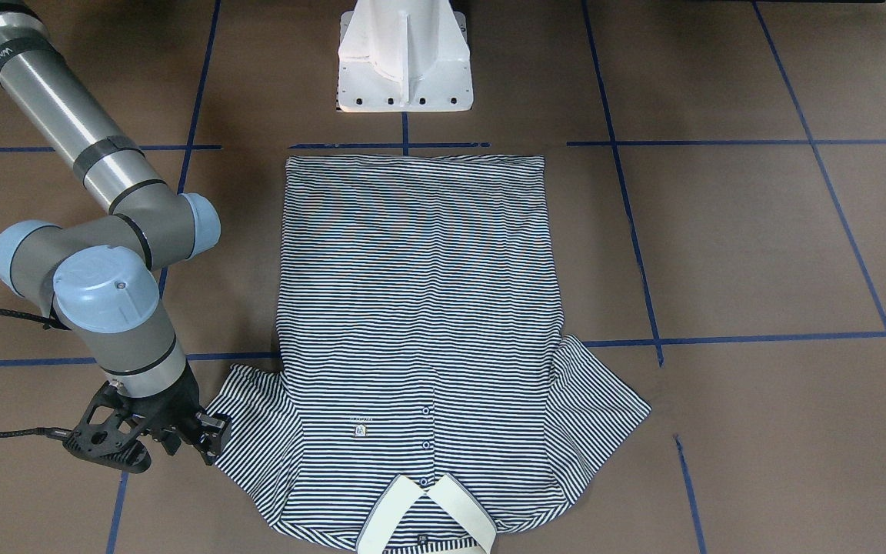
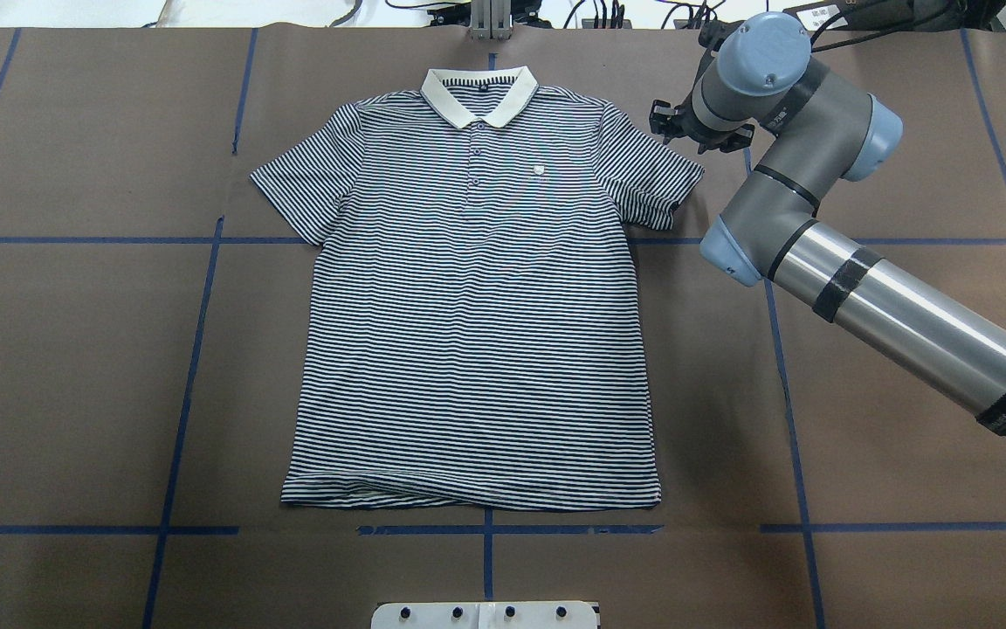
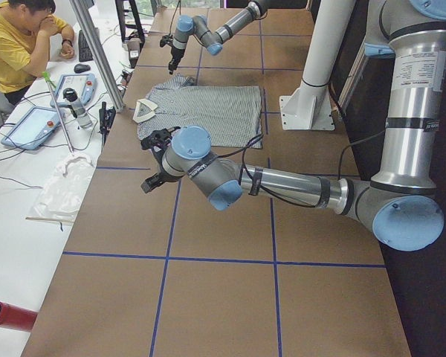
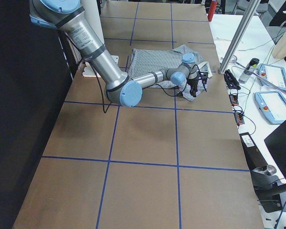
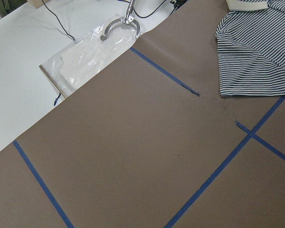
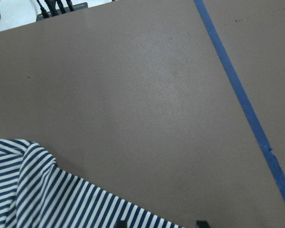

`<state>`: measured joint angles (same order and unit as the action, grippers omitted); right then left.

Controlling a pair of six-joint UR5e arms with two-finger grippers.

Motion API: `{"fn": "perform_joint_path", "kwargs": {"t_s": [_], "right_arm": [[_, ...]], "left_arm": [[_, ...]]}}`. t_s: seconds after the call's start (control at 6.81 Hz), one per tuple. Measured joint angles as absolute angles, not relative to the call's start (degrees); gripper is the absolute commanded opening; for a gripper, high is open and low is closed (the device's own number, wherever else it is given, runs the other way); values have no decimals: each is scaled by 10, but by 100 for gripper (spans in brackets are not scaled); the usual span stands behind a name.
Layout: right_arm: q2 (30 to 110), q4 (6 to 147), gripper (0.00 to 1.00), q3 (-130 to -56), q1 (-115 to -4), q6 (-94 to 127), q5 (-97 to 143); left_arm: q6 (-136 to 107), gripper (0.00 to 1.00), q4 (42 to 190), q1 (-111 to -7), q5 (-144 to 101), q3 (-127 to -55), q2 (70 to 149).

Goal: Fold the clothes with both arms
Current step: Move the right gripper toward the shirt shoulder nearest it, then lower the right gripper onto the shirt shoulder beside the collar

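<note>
The striped polo shirt (image 2: 477,332) lies flat and face up on the brown table, its cream collar (image 2: 478,94) at the far edge and both sleeves spread. My right gripper (image 1: 208,440) hangs at the outer hem of the sleeve (image 2: 651,175) on my right. The right wrist view shows its two fingertips (image 6: 121,223) apart over that striped hem (image 6: 47,199), nothing between them. The left gripper (image 3: 152,160) shows only in the exterior left view, over bare table short of the other sleeve (image 5: 256,52); I cannot tell whether it is open or closed.
The white pedestal base (image 1: 404,58) stands behind the shirt's bottom hem. Blue tape lines (image 2: 197,349) grid the table. Beyond the far edge, a side table holds a plastic bag (image 5: 85,57) and pendants (image 3: 30,126); a person (image 3: 18,44) sits there.
</note>
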<state>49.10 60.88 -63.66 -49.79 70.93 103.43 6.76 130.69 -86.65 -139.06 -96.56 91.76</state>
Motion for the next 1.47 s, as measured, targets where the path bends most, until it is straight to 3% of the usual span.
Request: {"fn": "perform_joint_path", "kwargs": {"t_s": [1.18, 1.32, 1.47], "right_arm": [[525, 607, 55, -658, -482, 706, 1024], [526, 607, 43, -656, -482, 706, 1023], [527, 607, 20, -656, -482, 706, 1023]], "left_arm": [[68, 100, 1309, -866, -1391, -967, 917], [68, 100, 1311, -866, -1391, -967, 917], [68, 100, 1313, -866, -1391, -967, 917]]}}
